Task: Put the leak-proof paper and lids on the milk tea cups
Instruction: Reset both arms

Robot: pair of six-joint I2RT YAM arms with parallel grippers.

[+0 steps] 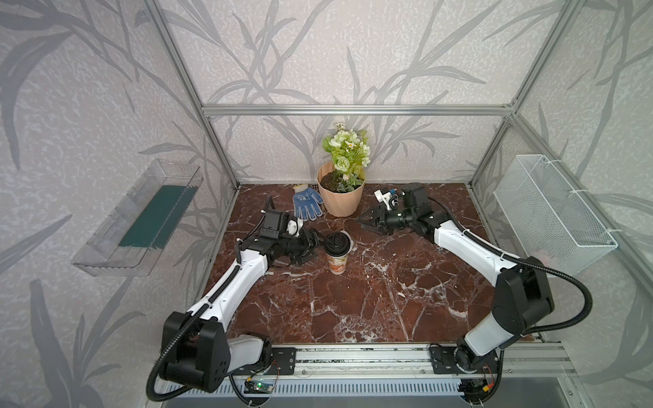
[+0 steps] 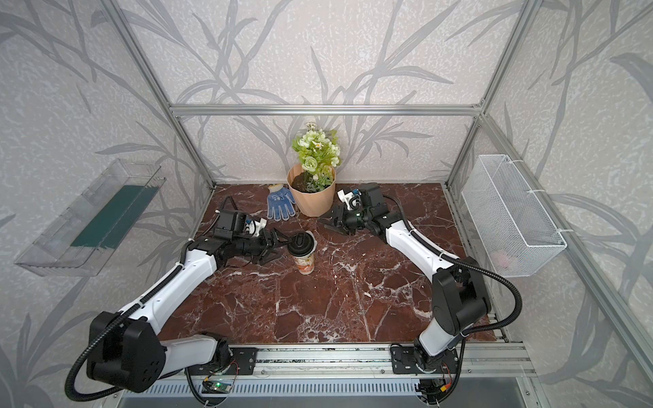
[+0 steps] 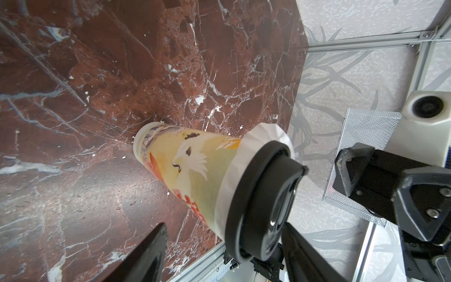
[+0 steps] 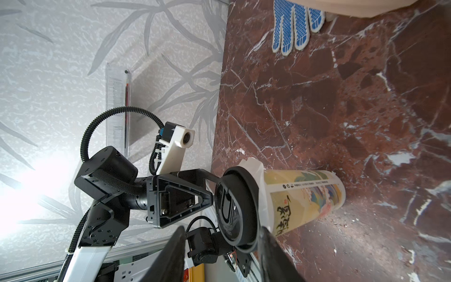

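Cup (image 1: pixel 335 263): we see it upright, mid-table (image 1: pixel 371 300).
Paper (image 3: pixel 266 133): draped over the cup's rim, pinned under a black lid (image 1: pixel 337 243).
Left gripper (image 1: pixel 315 248): jaws apart, just beside the lid.
Right gripper (image 1: pixel 369 226): jaws apart, holding nothing, near the pot (image 1: pixel 341 203).

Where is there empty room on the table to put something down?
Biggest bare patch: marble table between the paper cup and the front rail. Crowded at the back: flower pot, glove, right gripper; left gripper sits beside the cup.
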